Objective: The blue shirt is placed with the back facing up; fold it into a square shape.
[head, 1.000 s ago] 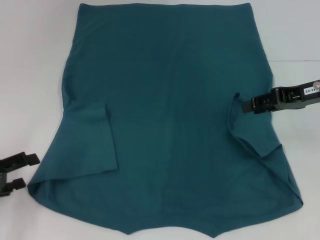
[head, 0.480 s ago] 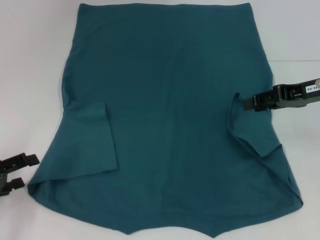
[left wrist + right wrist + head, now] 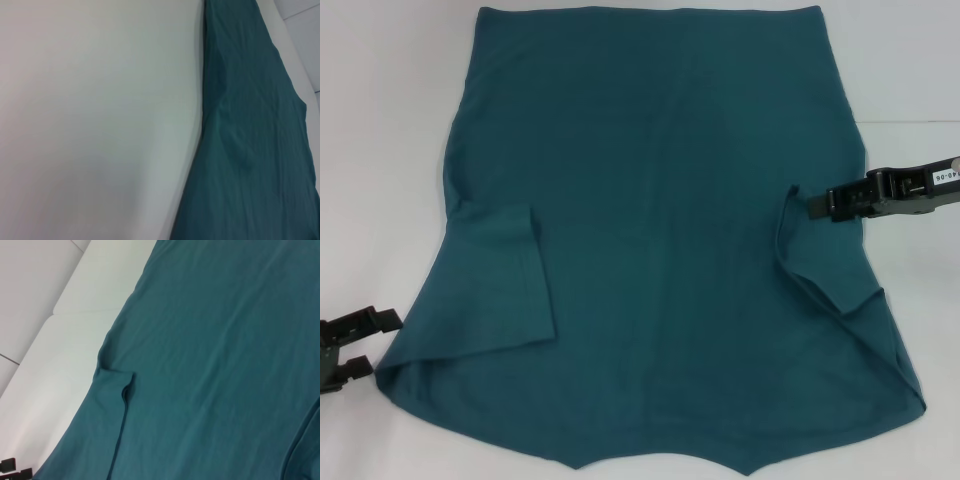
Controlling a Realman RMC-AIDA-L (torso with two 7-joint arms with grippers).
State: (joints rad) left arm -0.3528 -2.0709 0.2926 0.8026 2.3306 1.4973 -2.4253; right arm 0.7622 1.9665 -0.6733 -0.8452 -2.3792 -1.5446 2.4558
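The blue shirt (image 3: 660, 230) lies flat in the middle of the table (image 3: 380, 120). Both sleeves are folded in on top of it. The right gripper (image 3: 817, 205) is over its edge at 3 o'clock. The left gripper (image 3: 350, 345) waits at 8 o'clock, just beside the shirt.
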